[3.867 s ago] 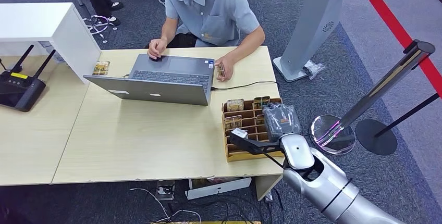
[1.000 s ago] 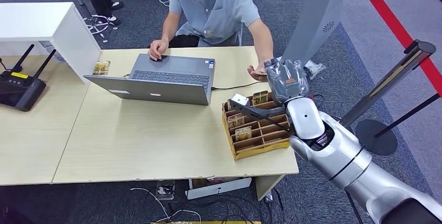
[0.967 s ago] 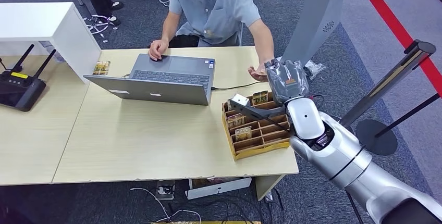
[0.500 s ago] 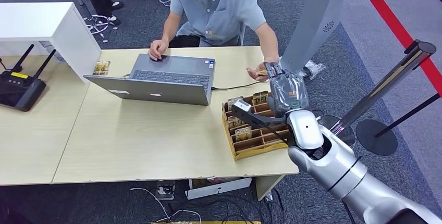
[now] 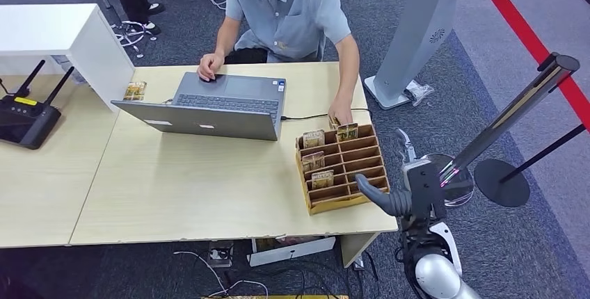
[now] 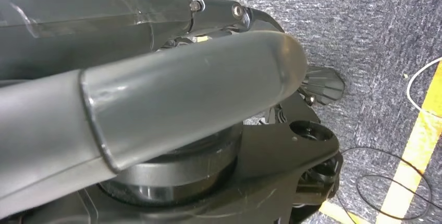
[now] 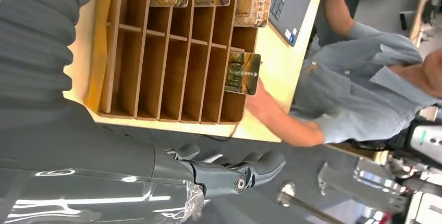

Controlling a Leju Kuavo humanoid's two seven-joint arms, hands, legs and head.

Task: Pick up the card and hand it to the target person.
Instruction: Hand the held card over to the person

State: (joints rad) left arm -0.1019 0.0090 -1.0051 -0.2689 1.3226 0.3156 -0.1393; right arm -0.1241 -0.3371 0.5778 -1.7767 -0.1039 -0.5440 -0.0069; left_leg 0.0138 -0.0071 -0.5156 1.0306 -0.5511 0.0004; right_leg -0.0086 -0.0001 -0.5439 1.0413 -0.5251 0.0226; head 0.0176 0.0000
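Note:
My right hand (image 5: 405,189) hangs off the table's right edge, beside the wooden card rack (image 5: 362,163), with fingers (image 7: 233,173) loosely apart and nothing in them. The seated person (image 5: 289,10) rests one hand (image 5: 341,113) on the table just behind the rack, and a sliver of a card (image 5: 332,123) shows under it. Several cards stand in the rack's slots, one (image 7: 242,73) right next to the person's hand (image 7: 267,108). My left hand (image 6: 182,88) hangs over the carpet, its thumb and fingers lying straight with nothing held.
An open laptop (image 5: 209,108) sits mid-table with the person's other hand on it; its cable (image 5: 313,115) runs toward the rack. A router (image 5: 24,115) stands on the left table. Stanchion bases (image 5: 445,177) and a grey kiosk (image 5: 417,35) stand to the right.
My right hand reached to the person's hand with the card, let it go, and pulled back up past the rack. The person's hand with the card dropped to the table.

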